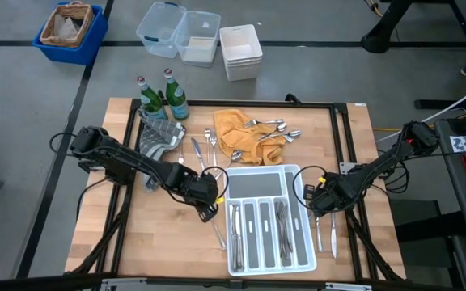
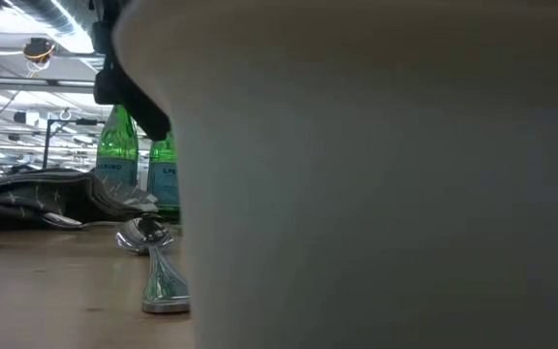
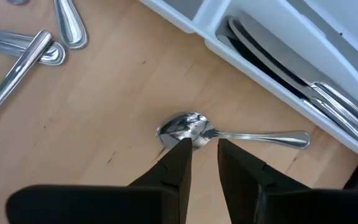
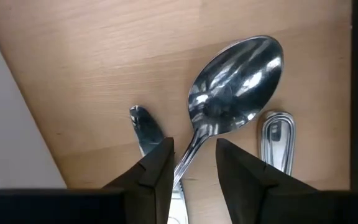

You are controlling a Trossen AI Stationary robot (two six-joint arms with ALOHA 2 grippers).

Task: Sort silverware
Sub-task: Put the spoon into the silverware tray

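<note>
Both grippers low over loose silverware on either side of the white tray [image 1: 296, 174].

The left gripper [image 3: 204, 144], just left of the tray, has its fingers [image 3: 178, 163] part-open above a small spoon [image 3: 185, 127] lying on the wooden surface [image 1: 136, 234]. The right gripper [image 4: 194, 147], just right of the tray, stands parted over the handle of a large spoon [image 4: 238, 78]; its lower handle is hidden. The low view is mostly blocked by the tray wall; two green bottles [image 2: 119, 155] show beyond.
</note>
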